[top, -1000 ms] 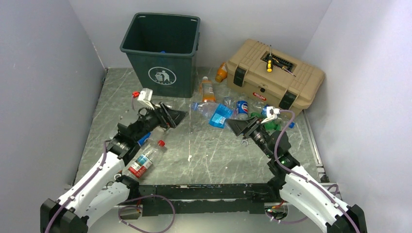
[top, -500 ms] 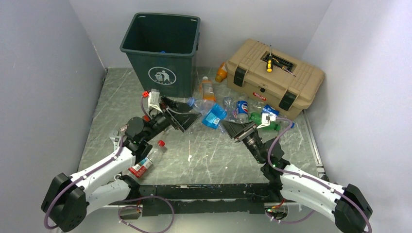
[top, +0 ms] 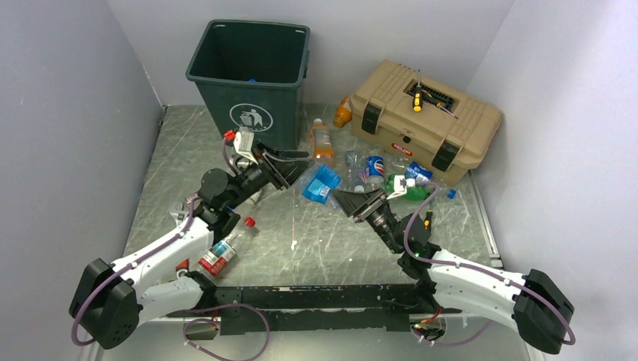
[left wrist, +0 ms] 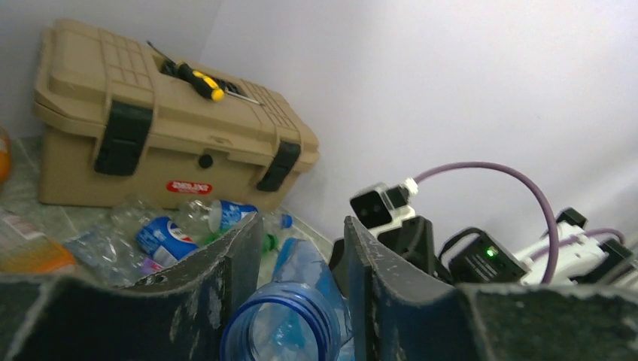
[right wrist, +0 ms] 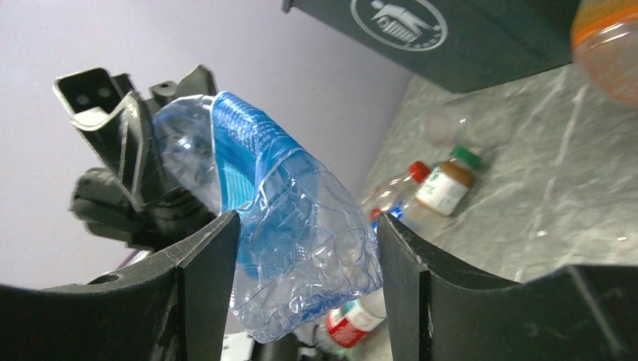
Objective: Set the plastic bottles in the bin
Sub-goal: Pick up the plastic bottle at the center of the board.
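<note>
A crushed clear blue bottle (top: 320, 184) hangs above the table between both grippers. My left gripper (top: 301, 167) has closed round its open neck (left wrist: 282, 323), one finger on each side. My right gripper (top: 342, 203) is shut on its crumpled base (right wrist: 286, 210). The dark green bin (top: 248, 75) stands at the back left, just behind my left gripper. More plastic bottles lie by the toolbox: an orange one (top: 321, 141), a Pepsi-labelled one (top: 375, 167) and a green one (top: 406, 188). A red-labelled bottle (top: 222, 252) lies beside my left arm.
A tan toolbox (top: 425, 113) with black latches stands at the back right, with a yellow-handled screwdriver (top: 417, 101) on its lid. Another orange bottle (top: 343, 113) lies between bin and toolbox. Grey walls close in both sides.
My right gripper carried the blue bottle leftward to the table's middle. My left gripper swung in toward it and closed from wide open onto the bottle's neck.
</note>
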### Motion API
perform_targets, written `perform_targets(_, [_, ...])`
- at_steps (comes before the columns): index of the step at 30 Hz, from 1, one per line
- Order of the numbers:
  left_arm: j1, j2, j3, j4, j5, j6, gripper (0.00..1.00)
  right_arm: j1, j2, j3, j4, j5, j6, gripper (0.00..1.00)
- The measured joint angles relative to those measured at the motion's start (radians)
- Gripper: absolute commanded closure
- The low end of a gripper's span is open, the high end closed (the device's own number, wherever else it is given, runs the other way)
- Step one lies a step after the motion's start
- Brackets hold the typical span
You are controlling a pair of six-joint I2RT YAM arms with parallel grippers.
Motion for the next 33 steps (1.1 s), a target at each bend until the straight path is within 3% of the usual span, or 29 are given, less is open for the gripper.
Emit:
perform_targets(1, [0.001, 0.005, 0.001, -0.004, 0.0, -0.004, 0.77, 0.001, -0.002, 0.001, -0.003, -0.001, -0.007, 1.0])
perform_targets(2, [0.0, 0.008, 0.001, -0.007, 0.005, -0.007, 0.92, 0.002, -0.004, 0.002, -0.016, -0.001, -0.017, 0.89])
perform_targets(3, [0.0, 0.008, 0.001, -0.011, 0.01, -0.008, 1.0, 0.0, -0.007, 0.003, -0.024, -0.003, -0.024, 0.72])
perform_targets(4, [0.0, 0.008, 0.002, -0.018, 0.014, -0.003, 1.0, 0.0, -0.015, 0.008, -0.047, -0.006, -0.033, 0.44])
perform_targets(5, [0.001, 0.008, 0.006, -0.03, 0.019, -0.004, 1.0, 0.0, -0.034, 0.022, -0.089, -0.012, -0.048, 0.28])
perform_targets(7, [0.003, 0.003, 0.027, -0.072, 0.025, 0.002, 1.0, -0.003, -0.076, 0.064, -0.192, -0.018, -0.093, 0.09])
perform_targets(9, [0.003, -0.013, 0.071, -0.16, 0.045, 0.025, 1.0, -0.005, -0.12, 0.138, -0.343, -0.043, -0.167, 0.01])
perform_targets(14, [0.004, -0.032, 0.262, -0.469, 0.174, 0.154, 1.0, -0.001, -0.217, 0.338, -0.658, -0.147, -0.381, 0.0])
perform_targets(17, [0.008, -0.013, 0.392, -0.62, 0.33, 0.231, 1.0, -0.002, -0.262, 0.411, -0.8, -0.245, -0.488, 0.0])
perform_targets(24, [0.008, 0.054, 0.438, -0.616, 0.656, 0.196, 1.0, -0.002, -0.199, 0.48, -0.897, -0.491, -0.588, 0.01])
perform_targets(28, [0.008, 0.081, 0.409, -0.536, 0.733, 0.113, 1.0, -0.001, -0.12, 0.469, -0.856, -0.588, -0.583, 0.14])
perform_targets(32, [0.008, 0.083, 0.408, -0.517, 0.756, 0.097, 1.0, -0.001, -0.053, 0.445, -0.75, -0.674, -0.543, 0.46])
perform_targets(33, [0.008, 0.083, 0.408, -0.517, 0.755, 0.098, 0.88, -0.001, -0.041, 0.437, -0.714, -0.696, -0.529, 0.54])
